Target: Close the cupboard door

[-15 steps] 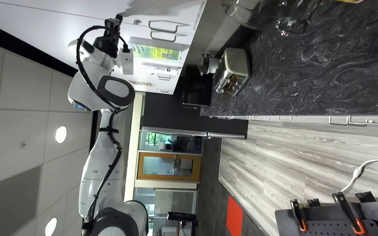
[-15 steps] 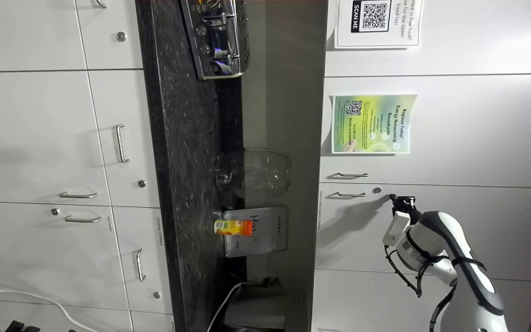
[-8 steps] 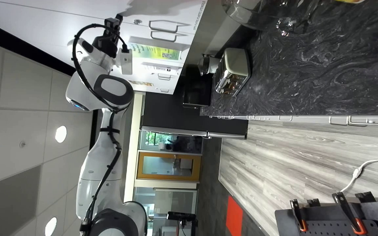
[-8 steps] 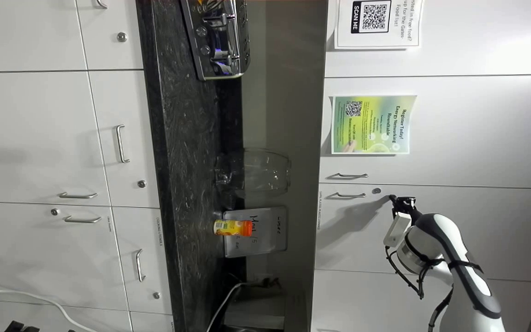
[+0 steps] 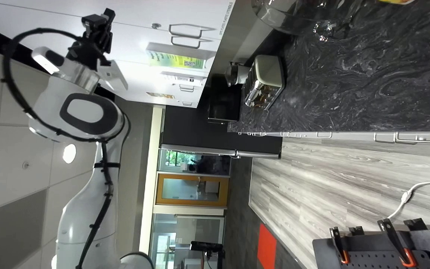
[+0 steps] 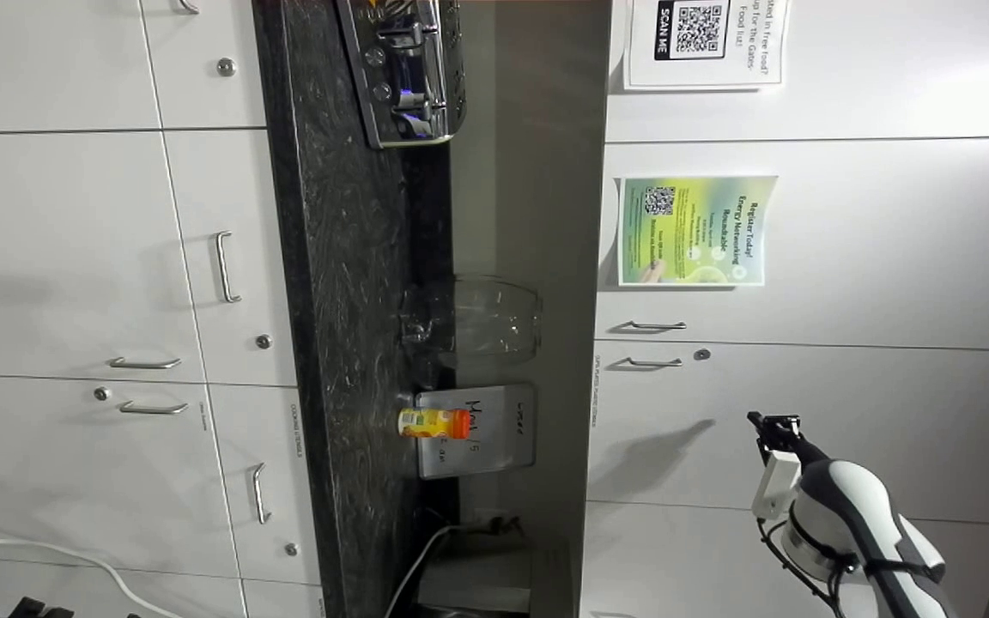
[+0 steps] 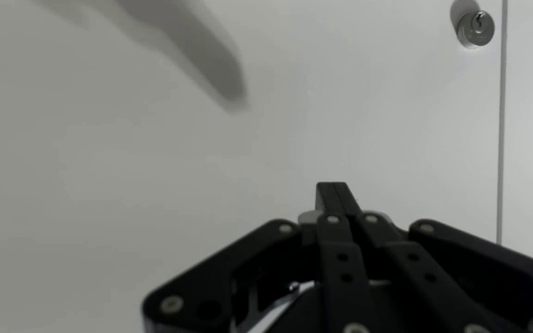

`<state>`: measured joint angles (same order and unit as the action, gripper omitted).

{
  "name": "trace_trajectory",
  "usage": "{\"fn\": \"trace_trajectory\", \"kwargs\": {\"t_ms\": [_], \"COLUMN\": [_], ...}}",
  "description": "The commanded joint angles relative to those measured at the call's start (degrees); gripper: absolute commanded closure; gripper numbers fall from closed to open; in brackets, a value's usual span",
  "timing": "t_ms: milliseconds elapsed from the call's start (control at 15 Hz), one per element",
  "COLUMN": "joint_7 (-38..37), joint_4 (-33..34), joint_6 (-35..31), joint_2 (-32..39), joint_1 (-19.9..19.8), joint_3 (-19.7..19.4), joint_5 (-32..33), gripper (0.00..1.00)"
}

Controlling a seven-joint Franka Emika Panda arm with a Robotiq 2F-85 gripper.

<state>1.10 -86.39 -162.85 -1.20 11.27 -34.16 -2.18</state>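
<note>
The cupboard door looks closed, above the dark surface, level with the neighbouring door across a thin seam; I judge the closing done, with only a retreat remaining; my gripper is clenched, empty and clear of the door; the door's face points at me, long axis upright once the sideways exterior views are righted, handle at the lower end.

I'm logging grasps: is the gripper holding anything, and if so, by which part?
Nothing is held: the gripper is shut and empty, before the cupboard door.
</note>
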Motion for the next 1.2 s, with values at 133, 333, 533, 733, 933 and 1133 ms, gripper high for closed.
{"fn": "trace_trajectory", "kwargs": {"t_ms": [133,333,533,733,933,1133], "joint_7": [-0.8,2.2,3.2,4.1,4.3,3.7], "joint_4": [-10.9,-13.8,-16.5,-19.9,-25.3,-29.7], "joint_6": [18.4,27.3,33.0,35.8,36.0,34.5], "joint_2": [-18.5,-22.4,-24.9,-25.4,-24.3,-22.0], "joint_1": [1.8,-4.9,-7.8,-10.0,-11.0,-11.3], "joint_3": [7.0,14.4,17.3,19.1,20.0,20.5], "joint_5": [8.4,2.3,-0.7,-2.6,-3.4,-4.5], "gripper": [1.00,1.00,1.00,1.00,1.00,1.00]}}
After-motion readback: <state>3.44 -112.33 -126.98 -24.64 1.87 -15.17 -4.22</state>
